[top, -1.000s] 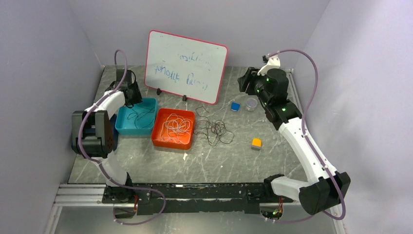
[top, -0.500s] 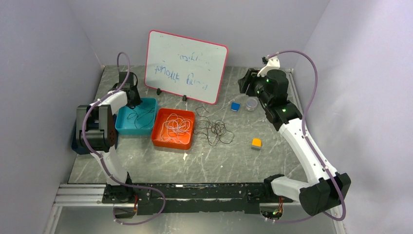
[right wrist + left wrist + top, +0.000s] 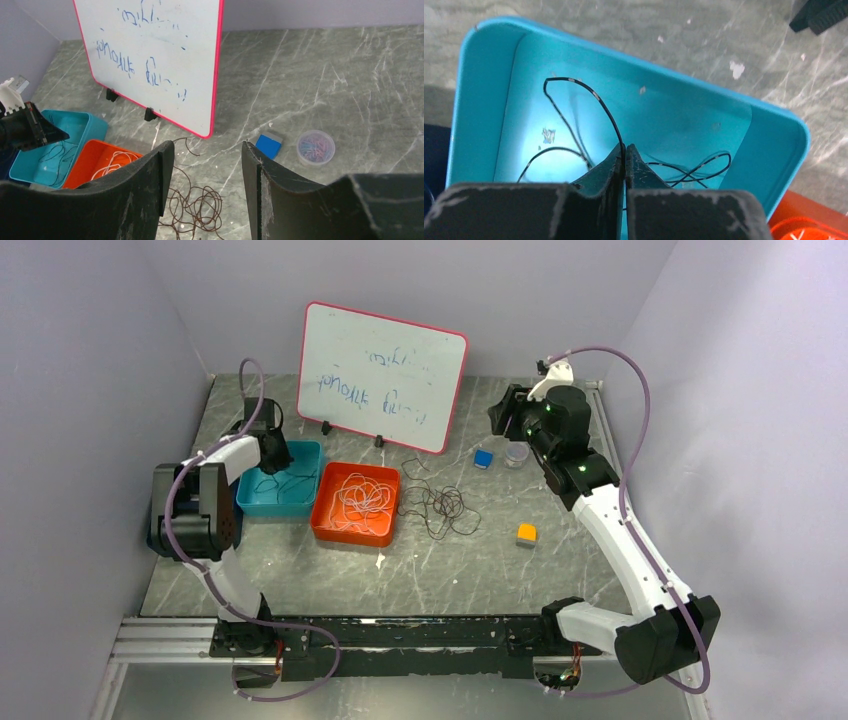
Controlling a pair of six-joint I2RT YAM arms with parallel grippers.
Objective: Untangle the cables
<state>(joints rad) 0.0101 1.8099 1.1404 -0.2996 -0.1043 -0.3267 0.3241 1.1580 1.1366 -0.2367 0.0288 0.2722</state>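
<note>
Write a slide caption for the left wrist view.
Wrist view: left pincer shut on a thin black cable lying in the blue tray.

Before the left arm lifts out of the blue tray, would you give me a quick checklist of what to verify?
1. Left gripper shut on the black cable: ok, wire pinched in its closed jaws.
2. Black cable's visible loops inside the blue tray: ok.
3. Black cable free of knots: cannot tell, loops cross near the gripper.
4. Right gripper open, empty, away from both trays: ok.
5. White cables alone in the orange tray: ok.
6. Brown cables on the table untangled: not ok, bunched beside the orange tray.
</note>
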